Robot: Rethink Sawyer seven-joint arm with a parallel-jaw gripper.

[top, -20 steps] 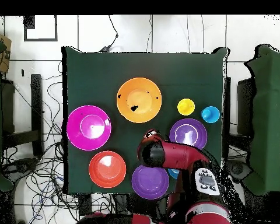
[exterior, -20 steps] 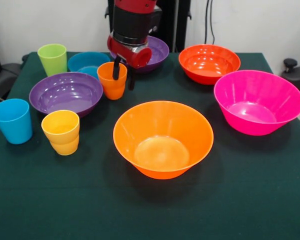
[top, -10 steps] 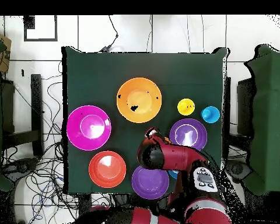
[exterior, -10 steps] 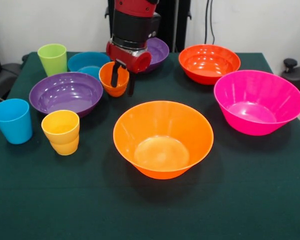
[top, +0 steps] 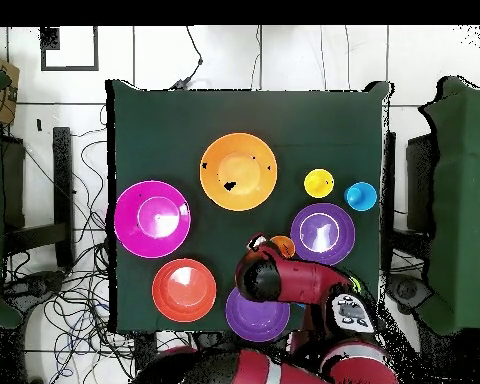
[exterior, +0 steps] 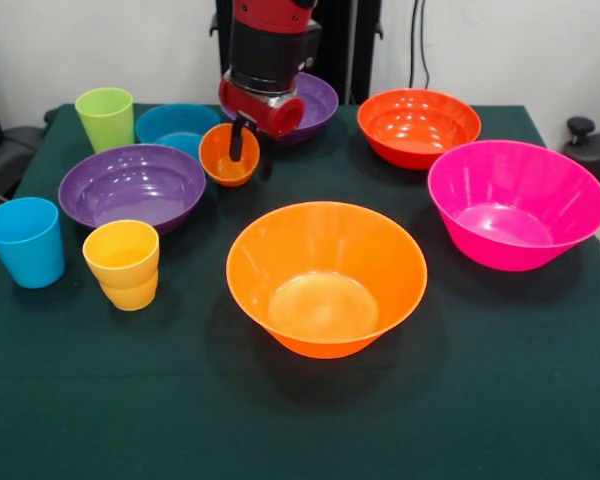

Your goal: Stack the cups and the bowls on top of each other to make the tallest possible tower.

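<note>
Front view: the claw (exterior: 250,143) pinches the rim of the small orange cup (exterior: 227,155), one finger inside, one outside; since a second ago the cup has tipped further over, mouth facing the camera, beside the near purple bowl (exterior: 132,185). Wide orange bowl (exterior: 325,277) sits empty, so no tower yet

Overhead view: the cup (top: 282,246) now peeks from under the arm, just beside the purple bowl (top: 322,232); pick still under way, carry to the orange bowl (top: 238,171) likely next
</note>
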